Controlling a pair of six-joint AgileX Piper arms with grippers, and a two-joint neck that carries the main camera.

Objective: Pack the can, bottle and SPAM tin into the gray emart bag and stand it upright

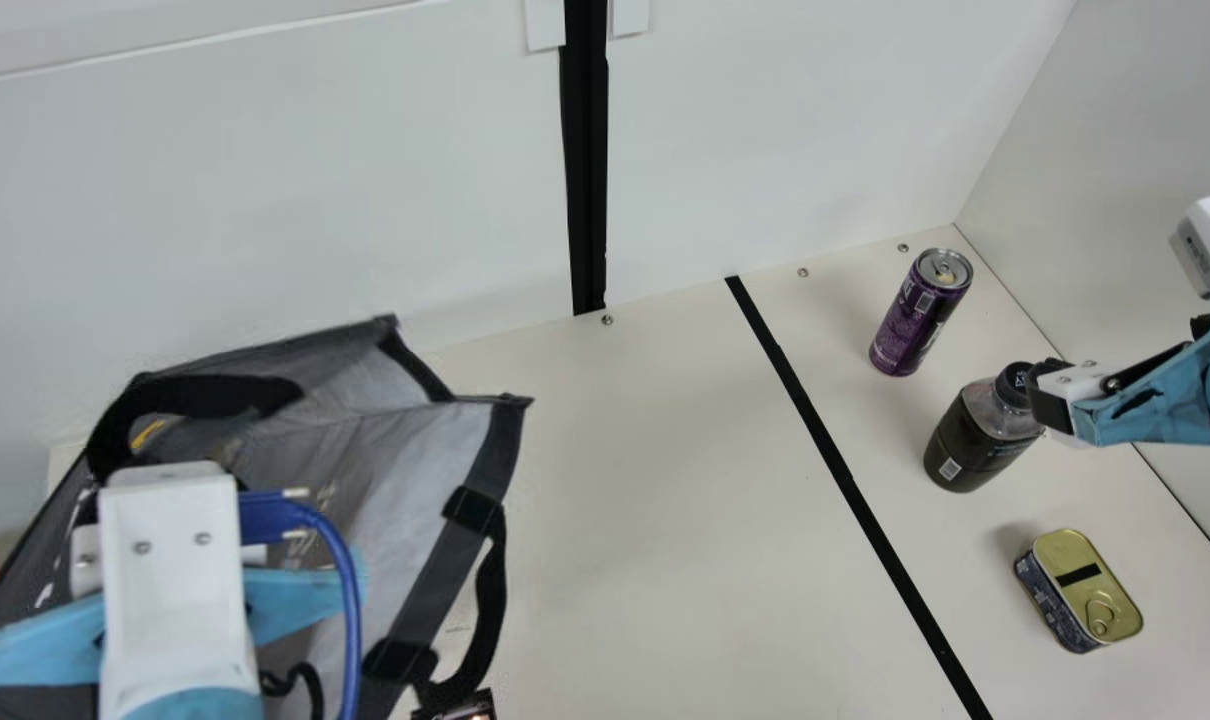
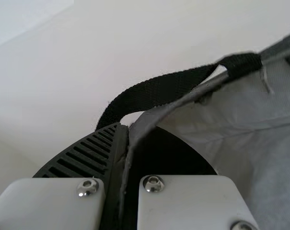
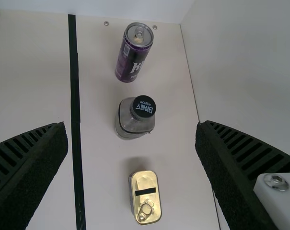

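The gray bag [image 1: 415, 480] stands at the left with its mouth spread. My left gripper [image 1: 170, 560] is over the bag's near side; in the left wrist view my left gripper [image 2: 125, 143] is shut on the bag's rim [image 2: 149, 117]. At the right, the purple can [image 1: 920, 315], the dark bottle [image 1: 980, 435] and the gold-lidded tin [image 1: 1085, 590] stand in a row. My right gripper [image 1: 1050, 400] is by the bottle's cap; in the right wrist view my right gripper [image 3: 135, 143] is wide open above the bottle [image 3: 130, 122], holding nothing.
A black tape line [image 1: 845, 480] crosses the cream table [image 1: 665, 500] between the bag and the three items. White walls [image 1: 765, 130] rise at the back and right side. Black handles [image 1: 490, 600] hang on the bag's outer side.
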